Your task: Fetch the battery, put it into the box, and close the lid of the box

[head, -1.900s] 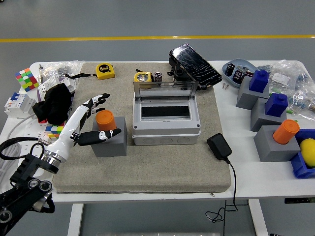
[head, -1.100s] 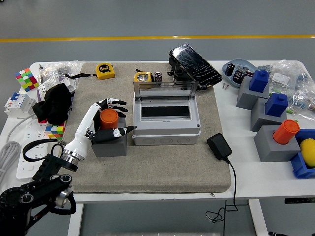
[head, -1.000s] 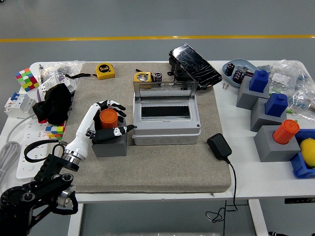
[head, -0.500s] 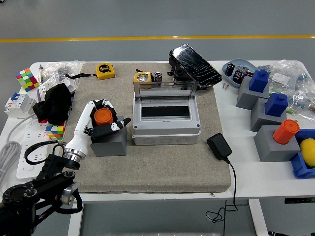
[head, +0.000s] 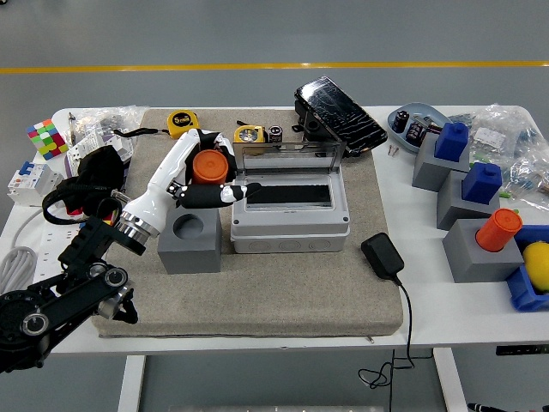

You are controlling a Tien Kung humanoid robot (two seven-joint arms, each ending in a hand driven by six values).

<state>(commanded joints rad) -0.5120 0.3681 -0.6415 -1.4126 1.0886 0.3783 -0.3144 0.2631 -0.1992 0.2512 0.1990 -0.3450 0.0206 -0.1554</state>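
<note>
The left hand (head: 203,174) grips the orange battery (head: 208,166) just left of the open box (head: 289,212), its far-side fingers seemingly hidden.

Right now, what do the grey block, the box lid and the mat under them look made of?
Grey block: matte, uniform grey, likely printed or moulded plastic, with a round socket on top. Box lid: clear smoky plastic, since things show through it. Mat: beige, coarse-grained, looks like felt or woven fabric.
</note>
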